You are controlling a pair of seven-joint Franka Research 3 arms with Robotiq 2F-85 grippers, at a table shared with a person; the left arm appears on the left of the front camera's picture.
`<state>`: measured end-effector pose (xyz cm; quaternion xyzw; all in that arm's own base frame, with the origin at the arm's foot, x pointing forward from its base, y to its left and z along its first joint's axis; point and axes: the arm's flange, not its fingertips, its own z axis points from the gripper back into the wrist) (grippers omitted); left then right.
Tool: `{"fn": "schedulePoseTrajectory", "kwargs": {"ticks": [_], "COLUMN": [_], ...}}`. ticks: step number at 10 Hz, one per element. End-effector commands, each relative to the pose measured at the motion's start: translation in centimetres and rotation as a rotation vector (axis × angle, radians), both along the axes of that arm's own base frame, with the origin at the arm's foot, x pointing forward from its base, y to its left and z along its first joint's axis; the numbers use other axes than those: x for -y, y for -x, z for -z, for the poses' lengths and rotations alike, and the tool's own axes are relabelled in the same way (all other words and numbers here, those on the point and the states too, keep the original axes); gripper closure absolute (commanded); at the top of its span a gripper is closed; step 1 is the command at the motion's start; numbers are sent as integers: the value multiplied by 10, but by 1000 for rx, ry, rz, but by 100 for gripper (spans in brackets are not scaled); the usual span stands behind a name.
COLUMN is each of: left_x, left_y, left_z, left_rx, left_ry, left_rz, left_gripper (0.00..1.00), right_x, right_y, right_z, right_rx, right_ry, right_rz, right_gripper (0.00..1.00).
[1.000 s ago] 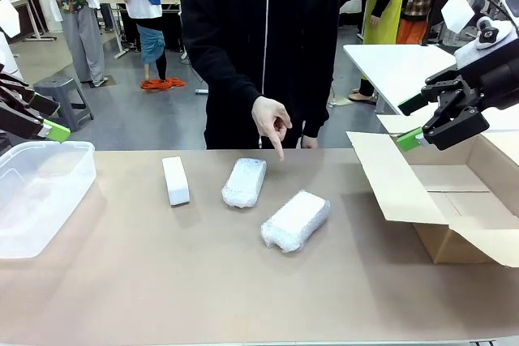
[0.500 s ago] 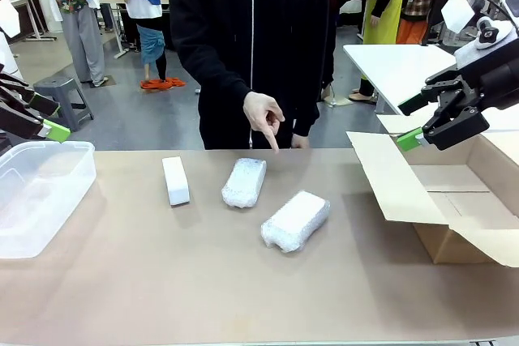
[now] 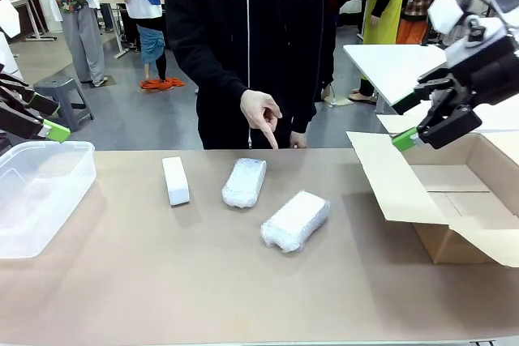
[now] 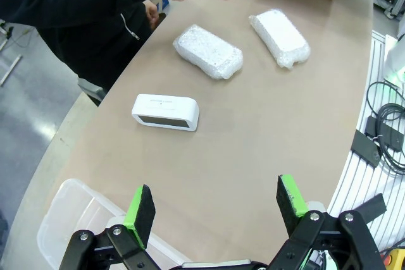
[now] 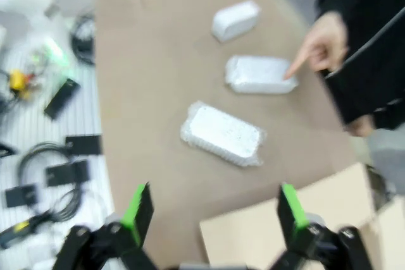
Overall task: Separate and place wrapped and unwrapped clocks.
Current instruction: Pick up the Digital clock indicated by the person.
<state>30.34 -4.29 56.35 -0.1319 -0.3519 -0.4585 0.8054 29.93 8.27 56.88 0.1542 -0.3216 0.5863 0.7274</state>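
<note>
Right gripper (image 3: 409, 121) is shifting slightly sideways from a second ago, jaws wide and empty, so a reach is probably beginning. Left gripper (image 4: 215, 202) is hanging wide over the plastic tub (image 3: 49, 200). Person's hand (image 3: 261, 113) is pointing at the far wrapped clock (image 3: 244, 181). Near wrapped clock (image 3: 295, 220) and unwrapped clock (image 3: 175, 181) are lying mid-table. No writing is reading legibly.

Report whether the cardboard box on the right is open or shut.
Open. The cardboard box has its flaps spread outward, and the front view looks down onto its inner floor.
</note>
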Motion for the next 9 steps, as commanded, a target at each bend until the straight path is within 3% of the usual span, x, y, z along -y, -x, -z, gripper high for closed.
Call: {"fn": "schedulePoseTrajectory", "kwargs": {"ticks": [1,3,4,7,9], "left_x": [-1,-1,-1,-1,-1], "left_y": [-1,-1,-1,-1,-1], "left_z": [1,1,1,1,1], "left_rx": [-3,-3,-3,-3,-3], "left_ry": [7,7,7,7,7], "left_rz": [6,6,6,6,6], "left_gripper": [0,0,0,0,0], "right_x": [-39,-73,-88,-125,-126], "right_y": [-61,-107,-123,-155,-153], "right_z": [-14,3,16,77,109], "right_rx": [-106,-187,-183,-125,-2], "right_ry": [224,392,465,666,624], "right_rz": [-101,-219,-274,-562,-755], "right_gripper": [0,0,0,0,0]}}
